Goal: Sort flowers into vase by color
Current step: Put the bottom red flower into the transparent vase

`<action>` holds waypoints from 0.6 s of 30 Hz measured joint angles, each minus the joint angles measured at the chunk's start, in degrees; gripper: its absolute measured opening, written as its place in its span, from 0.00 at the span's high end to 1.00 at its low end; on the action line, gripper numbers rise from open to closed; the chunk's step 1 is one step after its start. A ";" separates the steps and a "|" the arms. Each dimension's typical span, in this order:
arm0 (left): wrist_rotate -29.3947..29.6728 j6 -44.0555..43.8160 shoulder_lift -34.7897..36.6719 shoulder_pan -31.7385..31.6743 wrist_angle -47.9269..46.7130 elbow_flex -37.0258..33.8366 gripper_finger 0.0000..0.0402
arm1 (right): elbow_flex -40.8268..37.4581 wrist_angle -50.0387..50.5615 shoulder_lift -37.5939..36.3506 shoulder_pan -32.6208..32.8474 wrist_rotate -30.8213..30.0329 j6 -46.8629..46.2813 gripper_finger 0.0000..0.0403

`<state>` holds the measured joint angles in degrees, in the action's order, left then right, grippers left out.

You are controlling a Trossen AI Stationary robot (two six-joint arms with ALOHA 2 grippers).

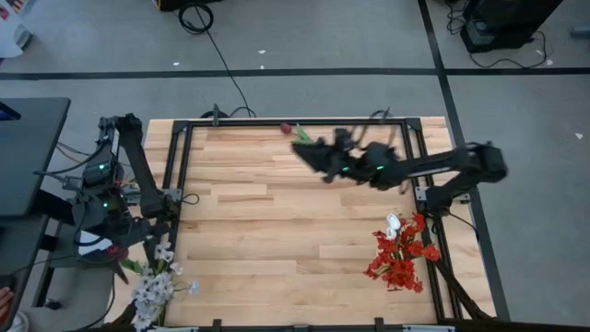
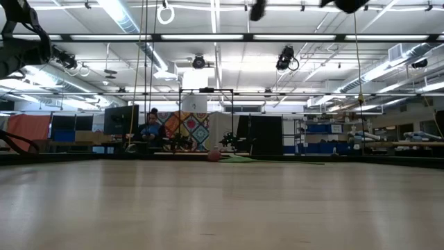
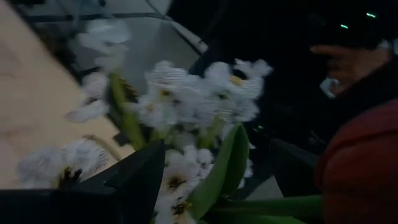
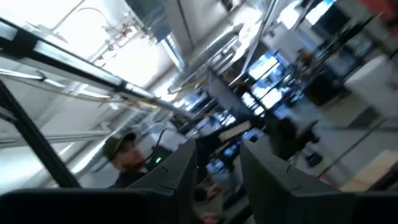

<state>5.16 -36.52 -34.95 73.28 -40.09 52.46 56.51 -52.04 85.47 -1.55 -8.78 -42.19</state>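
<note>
From where I stand the sorting looks well along. The white blossom sprays (image 1: 155, 286) are bunched at about eight o'clock on the table (image 1: 277, 231), right at its edge, and the red clustered blooms (image 1: 398, 261) are gathered at about four o'clock, with one white tulip (image 1: 394, 223) lying against the top of that red bunch. One dark maroon tulip bud (image 1: 287, 127) on its green stem rests at twelve o'clock, on the far rail of the table.

The left gripper (image 1: 118, 263) hangs at eight o'clock, just beside the white sprays; its wrist camera looks straight into those blossoms past its fingers (image 3: 134, 180), which stand spread, with a red tulip's stem between them. The right gripper (image 1: 306, 150) is raised above the table at about one o'clock, swinging left past the maroon bud and apart from it. Its fingers (image 4: 180, 168) are parted by a narrow gap and empty, pointing up into the room, where a person sits beyond the table.

I judge the step in hand to be the right arm moving toward the left gripper and its tulip. The next move calls for carrying the right gripper on leftward, still raised, toward the left one. No vase shows clearly to me.
</note>
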 joint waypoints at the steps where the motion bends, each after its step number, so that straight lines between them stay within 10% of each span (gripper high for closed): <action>1: 1.20 -0.90 0.20 -0.20 -0.97 0.21 0.27 | 1.74 -0.76 2.60 0.39 0.83 -0.78 0.67; 10: 11.61 -7.61 0.52 -1.22 -8.79 5.18 0.27 | 20.48 -0.59 20.56 2.75 10.09 -0.80 0.68; 18: 6.80 -6.19 -2.76 -1.05 -11.36 6.26 0.27 | 29.96 8.61 27.05 3.31 13.38 1.24 0.68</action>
<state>11.96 -42.71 -37.71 72.23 -51.45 58.72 86.47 -43.43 112.52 1.76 4.60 -40.95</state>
